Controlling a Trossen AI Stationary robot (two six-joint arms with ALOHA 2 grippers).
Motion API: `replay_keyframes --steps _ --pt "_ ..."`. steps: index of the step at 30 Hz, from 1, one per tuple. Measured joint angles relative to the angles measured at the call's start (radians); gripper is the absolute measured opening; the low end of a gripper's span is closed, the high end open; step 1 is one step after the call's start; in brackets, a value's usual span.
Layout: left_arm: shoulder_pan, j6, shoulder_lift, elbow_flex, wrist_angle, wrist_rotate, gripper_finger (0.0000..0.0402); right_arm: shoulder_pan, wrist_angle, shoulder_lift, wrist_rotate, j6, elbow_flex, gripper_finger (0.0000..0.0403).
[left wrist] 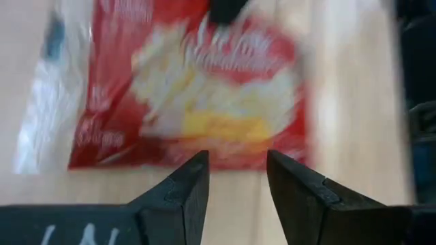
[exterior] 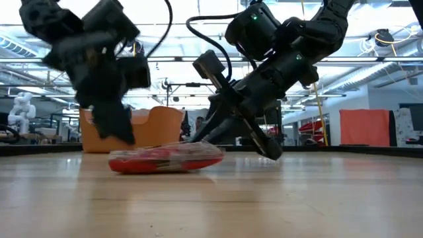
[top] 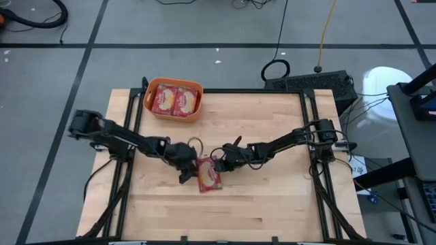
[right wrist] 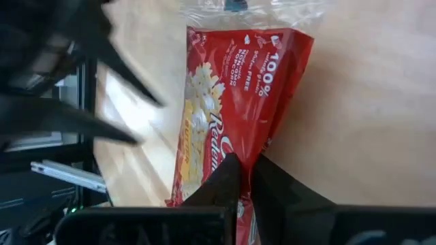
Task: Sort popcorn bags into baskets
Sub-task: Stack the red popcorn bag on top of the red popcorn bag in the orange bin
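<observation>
Red popcorn bag [top: 208, 174] lies flat mid-worktop [top: 272, 197]. Right end effector [right wrist: 244, 175] pinches its edge, fingers closed. Left end effector [left wrist: 237, 178] hovers beside it, fingers apart. Orange basket [top: 192, 113] holds two bags.

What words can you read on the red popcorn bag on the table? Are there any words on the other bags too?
"100%" in white, near one end of the popcorn bag on the table.
Small white lines beside it: too small to read surely.
Big white script along the bag: only the start, "Rede", shows; the rest is hidden by the right gripper.
Bags in the basket: lettering too small to read.
</observation>
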State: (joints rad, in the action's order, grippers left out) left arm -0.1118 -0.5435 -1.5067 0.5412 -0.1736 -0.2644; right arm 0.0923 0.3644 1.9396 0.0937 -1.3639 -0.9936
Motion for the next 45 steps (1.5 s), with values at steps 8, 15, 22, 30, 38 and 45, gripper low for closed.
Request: replay_keyframes --steps 8,15,22,30,38,45 --pt "0.082 -0.044 0.28 0.003 0.157 -0.019 0.0152 -0.001 0.085 -0.001 0.01 0.096 0.001 0.0013" --pt "0.176 -0.087 0.424 0.003 0.169 -0.011 0.0216 0.001 0.092 -0.081 0.01 0.271 0.002 0.0013" --pt "0.251 -0.09 0.446 0.003 0.104 -0.126 0.0316 0.001 -0.122 -0.263 -0.105 0.458 0.002 0.0013" --pt "0.262 -0.019 0.446 0.003 -0.053 -0.03 0.0317 -0.001 -0.323 -0.462 -0.232 0.663 0.003 0.0013" --pt "0.275 0.02 0.432 0.003 -0.156 0.009 0.027 -0.001 -0.339 -0.533 -0.304 0.759 0.003 0.0013" --pt "0.263 0.02 0.332 0.003 -0.359 0.004 0.0237 -0.008 -0.325 -0.531 -0.359 0.758 0.003 0.0013"
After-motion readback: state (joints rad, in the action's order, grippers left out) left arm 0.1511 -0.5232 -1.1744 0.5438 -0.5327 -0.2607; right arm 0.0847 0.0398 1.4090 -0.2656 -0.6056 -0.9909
